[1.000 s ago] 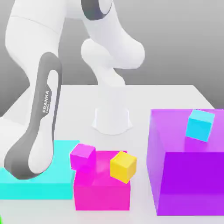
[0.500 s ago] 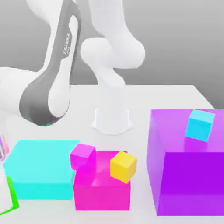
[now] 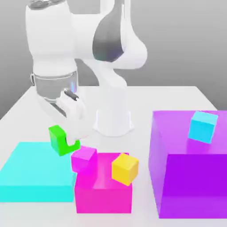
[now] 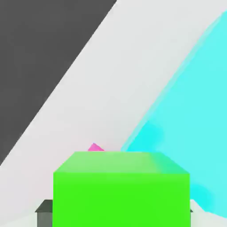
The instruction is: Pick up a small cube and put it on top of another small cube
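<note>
White tabletop [image 3: 177,99]: gripper [image 3: 68,139] pinches the small bright green cube [image 3: 58,138], lifted; stacking on another small cube remains.

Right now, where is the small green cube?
In the exterior view the small green cube is held off the table in the gripper, left of centre, above the cyan slab's right edge, beside the small magenta cube.

White tabletop [image 3: 177,99] seen across the middle of the frame, lit evenly with soft shadows, plain grey backdrop [image 3: 186,40] graded lighter toward the upper part, dark grey floor [image 4: 40,53] shown beyond the table edge
</note>
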